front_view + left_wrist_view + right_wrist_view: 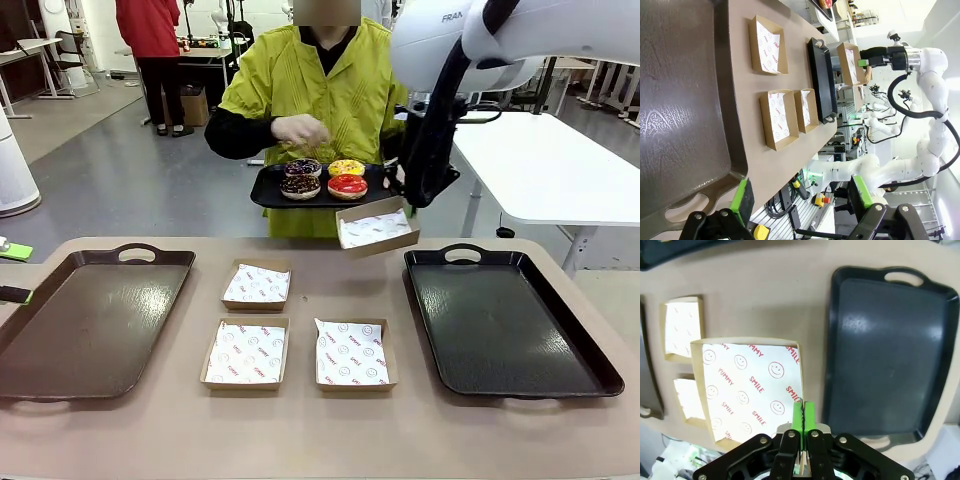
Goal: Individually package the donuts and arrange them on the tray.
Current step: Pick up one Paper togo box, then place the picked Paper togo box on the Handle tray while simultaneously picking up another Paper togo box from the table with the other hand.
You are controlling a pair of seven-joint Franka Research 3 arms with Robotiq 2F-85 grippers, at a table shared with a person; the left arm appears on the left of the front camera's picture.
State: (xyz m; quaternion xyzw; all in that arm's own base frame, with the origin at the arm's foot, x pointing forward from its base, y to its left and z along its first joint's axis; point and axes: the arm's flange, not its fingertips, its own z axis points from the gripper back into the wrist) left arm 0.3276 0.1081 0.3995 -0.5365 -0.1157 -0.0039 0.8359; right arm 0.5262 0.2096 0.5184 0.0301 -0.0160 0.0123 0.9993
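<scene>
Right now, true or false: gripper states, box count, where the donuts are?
1. The right gripper is shut on the wall of a box lifted off the table. True.
2. Four boxes lie on the table. False: three boxes lie there; the fourth is in the right gripper.
3. The donuts already sit in boxes. False: all four donuts are on the small black tray that the person holds.
4. The left gripper is open and holds nothing. True.

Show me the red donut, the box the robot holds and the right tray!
red donut [339, 187]: front view, its glazed ring.
held box [377, 228]: front view, its paper lining.
right tray [500, 320]: front view, its bare floor.
</scene>
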